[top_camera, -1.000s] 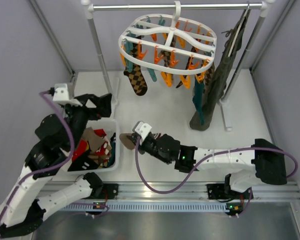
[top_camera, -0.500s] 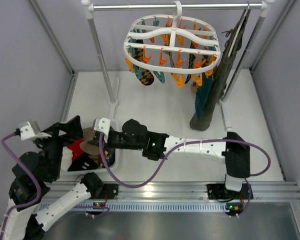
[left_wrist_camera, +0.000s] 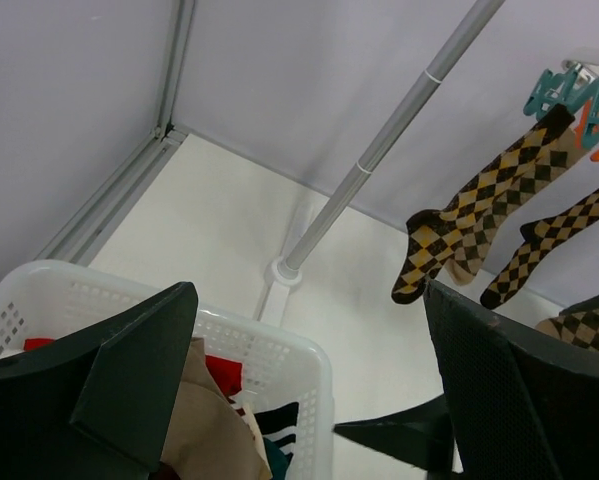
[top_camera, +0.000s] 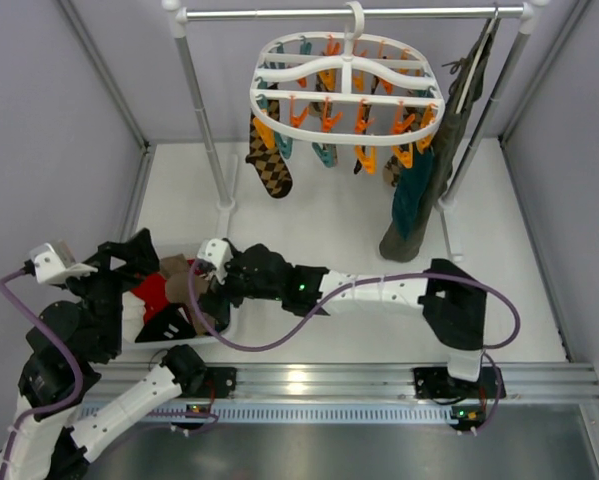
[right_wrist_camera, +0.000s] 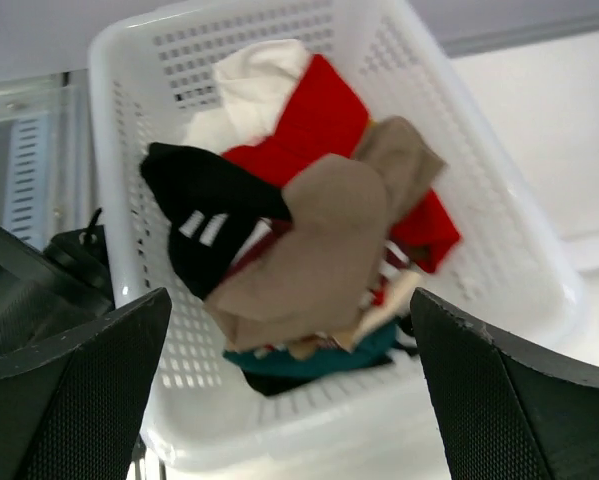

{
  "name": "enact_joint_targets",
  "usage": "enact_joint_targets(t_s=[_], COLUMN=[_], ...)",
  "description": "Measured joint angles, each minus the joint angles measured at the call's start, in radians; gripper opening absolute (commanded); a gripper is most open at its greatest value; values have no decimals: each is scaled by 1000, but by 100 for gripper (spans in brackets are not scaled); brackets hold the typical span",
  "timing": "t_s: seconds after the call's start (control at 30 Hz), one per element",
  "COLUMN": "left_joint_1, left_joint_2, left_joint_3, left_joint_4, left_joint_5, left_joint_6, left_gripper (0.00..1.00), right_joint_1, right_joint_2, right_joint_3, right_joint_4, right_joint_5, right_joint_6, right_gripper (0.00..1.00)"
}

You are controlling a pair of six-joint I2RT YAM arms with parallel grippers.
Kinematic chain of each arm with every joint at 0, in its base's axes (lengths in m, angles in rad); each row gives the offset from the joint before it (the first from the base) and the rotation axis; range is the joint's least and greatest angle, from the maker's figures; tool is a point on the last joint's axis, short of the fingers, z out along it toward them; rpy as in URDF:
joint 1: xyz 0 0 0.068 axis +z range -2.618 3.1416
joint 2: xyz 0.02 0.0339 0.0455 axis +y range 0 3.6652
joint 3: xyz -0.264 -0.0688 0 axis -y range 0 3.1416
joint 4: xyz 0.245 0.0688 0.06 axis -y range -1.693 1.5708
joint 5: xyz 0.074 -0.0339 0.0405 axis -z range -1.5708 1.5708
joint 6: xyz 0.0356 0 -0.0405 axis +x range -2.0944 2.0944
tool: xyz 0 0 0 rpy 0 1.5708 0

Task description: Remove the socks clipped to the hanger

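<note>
The white hanger hung by its hook from the rail at the far side of the table, and it had orange and teal clips all around. Several socks were clipped to it. A diamond-patterned sock hung down at its left side. A teal sock hung at its right side, just beside the green garment on the same rail. In the left wrist view more patterned socks could be seen under the clips, near the slanting pole of the rack.

The right gripper was reached far across to the left, above the white basket that stood near the left arm. Its fingers stood wide apart and there was nothing between them. Directly under it, a brown sock lay on top of the pile in the basket. Around this sock there were a red cloth, a black cloth with white stripes, and something teal at the bottom. I could not tell if the fingers touched the pile.

The left gripper was at the far left side of the basket. It was also spread wide and empty, and it was well apart from the hanger.
</note>
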Motion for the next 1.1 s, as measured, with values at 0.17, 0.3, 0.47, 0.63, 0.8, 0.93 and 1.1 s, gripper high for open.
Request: enact_joint_targets(t_s=[0.17,0.3,0.47,0.63,0.8,0.93,1.1], left_joint_1=[0,0,0,0,24,203,426], left_joint_2=[21,95,259,390,563,704,885], left_joint_3=[2,4,-48,-210,-246,-246,-226], left_joint_4=[1,13,146,393,618,826,1006], left_joint_5=[103,271,496,609,658,833,999], left_joint_6=[-19,-33,-24,42,162,183,186], left_gripper=[99,98,98,99,98,99,99], right_joint_1=[-16,-19,-19,-19,-20,-20,-20], right_joint_2=[-226,-496,-789,-991,-1183,-1306,-1372], right_joint_3=[-120,-279,-466,-614,-702,-729,-759], right_joint_4=[-54,-60,-80,-168,-270,-327,-343], right_joint_5=[124,197,300,410,449,452,438], right_joint_6=[8,29,77,118,145,158,163], right_gripper=[99,100,99,99,99,99,99])
